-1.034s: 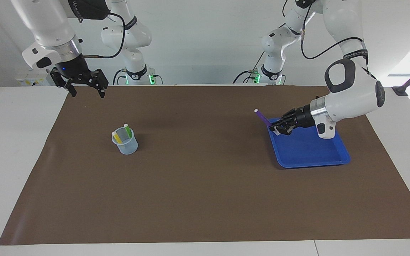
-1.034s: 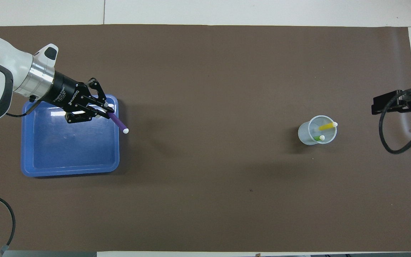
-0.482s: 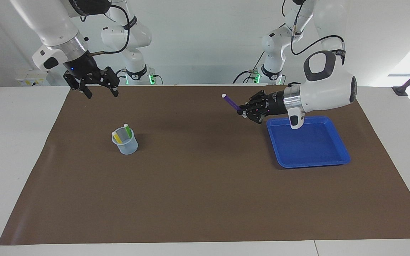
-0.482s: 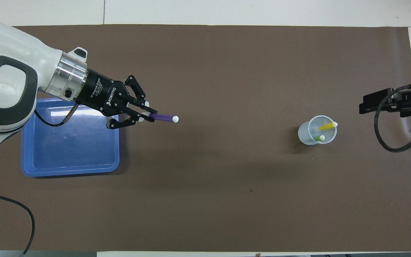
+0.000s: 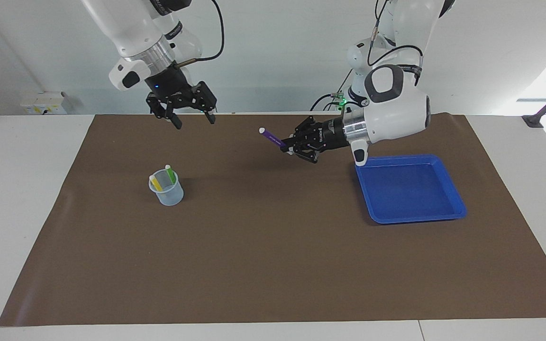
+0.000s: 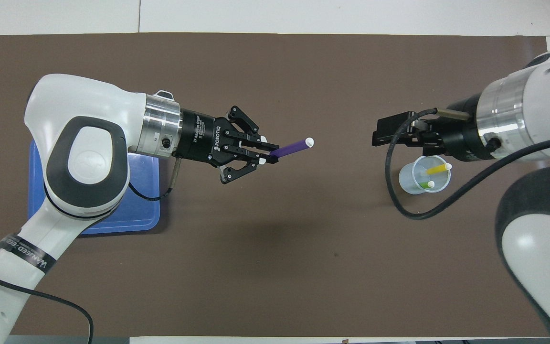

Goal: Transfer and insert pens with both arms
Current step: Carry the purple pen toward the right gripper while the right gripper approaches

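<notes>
Left gripper clasping purple pen, raised

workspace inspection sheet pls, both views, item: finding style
surface: brown mat over a white table
job's things: purple pen held in the air over the mat; yellow pen and green pen stand in the clear cup; blue tray holds nothing
clutter: nothing seen
grippers: left gripper shut on the purple pen; right gripper open, raised over the mat
cables: black cable loops from the right wrist
surroundings: lower parts of the robot's own two arms at the wall, green lights at their bases
</notes>
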### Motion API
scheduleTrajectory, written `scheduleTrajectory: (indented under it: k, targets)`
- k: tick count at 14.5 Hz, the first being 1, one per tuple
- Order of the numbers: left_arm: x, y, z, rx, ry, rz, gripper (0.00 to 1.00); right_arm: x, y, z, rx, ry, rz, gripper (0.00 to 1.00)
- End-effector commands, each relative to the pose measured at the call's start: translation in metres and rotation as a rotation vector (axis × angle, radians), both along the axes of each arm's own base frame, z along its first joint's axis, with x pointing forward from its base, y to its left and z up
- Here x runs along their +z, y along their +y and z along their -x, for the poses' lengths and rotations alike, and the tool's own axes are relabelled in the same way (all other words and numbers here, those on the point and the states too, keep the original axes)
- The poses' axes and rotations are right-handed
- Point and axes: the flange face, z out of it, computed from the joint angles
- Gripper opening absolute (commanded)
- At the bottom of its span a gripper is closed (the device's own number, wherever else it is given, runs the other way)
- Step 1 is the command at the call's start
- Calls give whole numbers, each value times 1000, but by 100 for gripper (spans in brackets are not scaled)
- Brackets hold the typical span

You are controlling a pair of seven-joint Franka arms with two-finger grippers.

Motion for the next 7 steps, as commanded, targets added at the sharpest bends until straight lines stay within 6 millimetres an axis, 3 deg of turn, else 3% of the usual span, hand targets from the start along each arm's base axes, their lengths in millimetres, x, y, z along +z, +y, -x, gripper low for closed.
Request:
scheduleTrajectory:
  k: [1, 7]
  targets:
    - [-1, -1, 19, 116, 3, -13, 0, -10, 32, 12, -17, 10, -23, 100]
    - [-6, -18, 32, 185, 31, 30, 0, -26, 76, 24, -12, -4, -33, 100]
